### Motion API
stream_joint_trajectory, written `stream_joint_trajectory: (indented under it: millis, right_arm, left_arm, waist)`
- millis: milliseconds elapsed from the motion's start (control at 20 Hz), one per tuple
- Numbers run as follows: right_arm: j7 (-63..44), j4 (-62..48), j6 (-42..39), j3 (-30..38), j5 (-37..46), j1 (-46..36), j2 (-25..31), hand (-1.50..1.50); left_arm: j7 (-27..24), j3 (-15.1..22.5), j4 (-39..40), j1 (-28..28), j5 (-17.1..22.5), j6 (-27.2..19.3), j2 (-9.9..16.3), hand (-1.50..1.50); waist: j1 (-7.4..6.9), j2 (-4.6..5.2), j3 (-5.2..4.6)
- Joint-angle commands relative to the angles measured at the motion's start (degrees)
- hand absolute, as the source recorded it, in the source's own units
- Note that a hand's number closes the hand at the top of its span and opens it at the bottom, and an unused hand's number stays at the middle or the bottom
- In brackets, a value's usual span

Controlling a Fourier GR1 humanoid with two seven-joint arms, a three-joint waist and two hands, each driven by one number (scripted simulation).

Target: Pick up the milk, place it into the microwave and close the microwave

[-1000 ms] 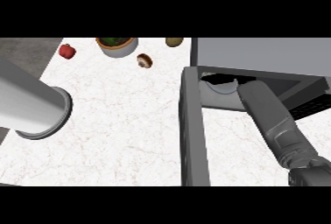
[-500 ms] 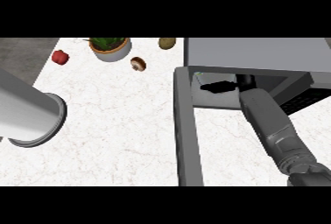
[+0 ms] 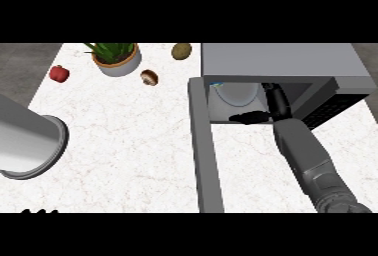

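The right hand [image 3: 252, 117] reaches inside the open microwave [image 3: 284, 62], fingers spread and apparently off the milk [image 3: 238, 95] standing in the cavity; placing looks done, so next the arm must withdraw and swing the door [image 3: 205, 150] closed

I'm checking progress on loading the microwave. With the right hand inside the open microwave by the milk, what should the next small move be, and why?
Probably draw the right hand back out of the microwave. The milk already stands inside, and the hand lies in the opening in front of it, so the open door cannot swing shut until the arm clears. The fingers do not seem to hold the milk.
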State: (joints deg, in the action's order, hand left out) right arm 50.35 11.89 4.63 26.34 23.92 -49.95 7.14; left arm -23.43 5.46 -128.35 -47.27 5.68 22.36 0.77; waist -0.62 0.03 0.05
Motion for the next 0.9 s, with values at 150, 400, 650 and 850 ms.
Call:
stream_joint_trajectory:
  millis: [150, 400, 650, 850]
  right_arm:
    - [1.71, 5.82, -6.56, -2.57, -1.36, 8.05, -1.8, -1.5]
    - [1.1, 12.38, -11.89, -4.01, -2.94, 15.13, -2.07, -1.5]
    - [3.18, 21.0, -14.8, -6.55, -3.82, 25.12, -4.84, -1.5]
    - [1.33, 32.35, -18.95, -7.1, -6.16, 32.76, -2.64, -1.5]
  left_arm:
    - [8.07, 4.18, 0.24, 8.34, -2.98, -2.29, -0.68, -1.5]
    - [12.59, 11.26, -1.07, 8.3, -6.81, -4.02, -0.75, -1.5]
    - [15.64, 12.74, 6.19, 16.95, -10.71, -5.49, -0.76, 1.5]
    - [19.3, 13.06, 9.07, 23.57, -12.25, -8.0, -0.76, 1.5]
  waist:
    - [2.1, -0.53, -0.09]
    - [3.02, -0.95, -0.11]
    - [4.03, -0.96, -0.19]
    - [4.11, -0.85, -0.22]
